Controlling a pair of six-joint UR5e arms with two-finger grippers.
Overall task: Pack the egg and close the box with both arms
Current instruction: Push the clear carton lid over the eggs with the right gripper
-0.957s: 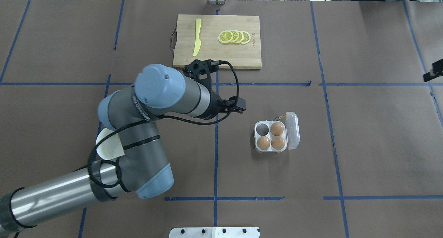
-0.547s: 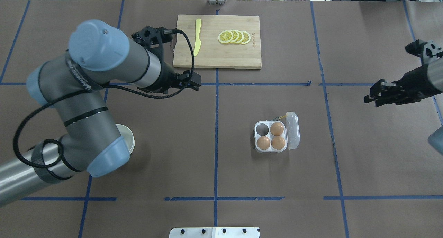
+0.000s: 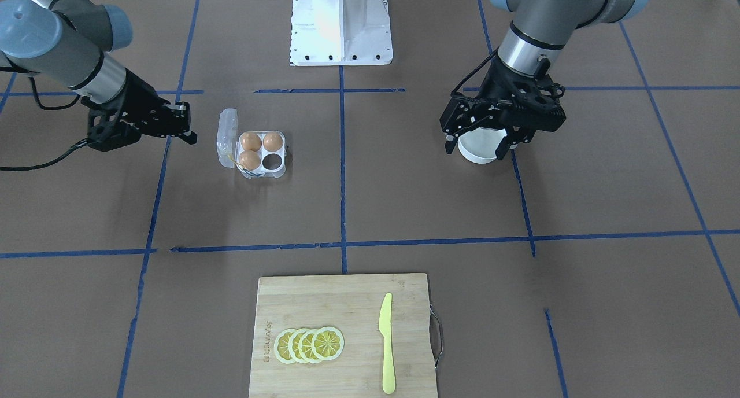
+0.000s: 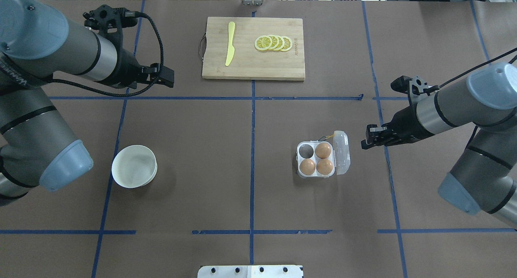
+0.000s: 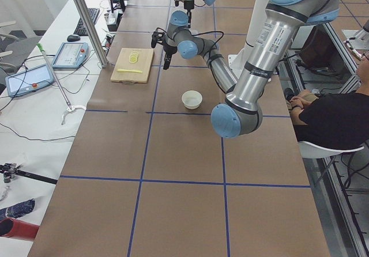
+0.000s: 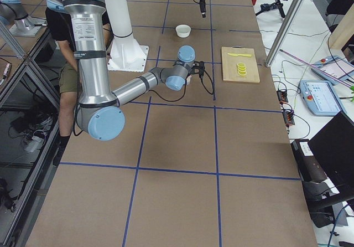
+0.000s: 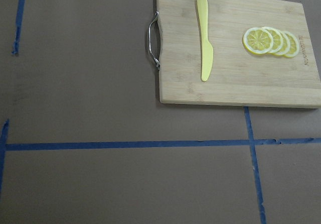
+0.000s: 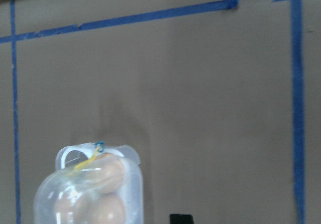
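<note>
Orange-brown eggs point(image 4: 316, 158) in clear box point(image 4: 322, 159); white bowl point(image 4: 134, 166); yellow knife point(image 4: 230, 43).

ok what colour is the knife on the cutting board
Pale yellow. The knife shows best in the left wrist view, lying on the cutting board.

Robotics lab: taped paper table point(image 4: 250, 189), teach pendants point(image 5: 70, 54), operator point(image 5: 337, 116).
</note>
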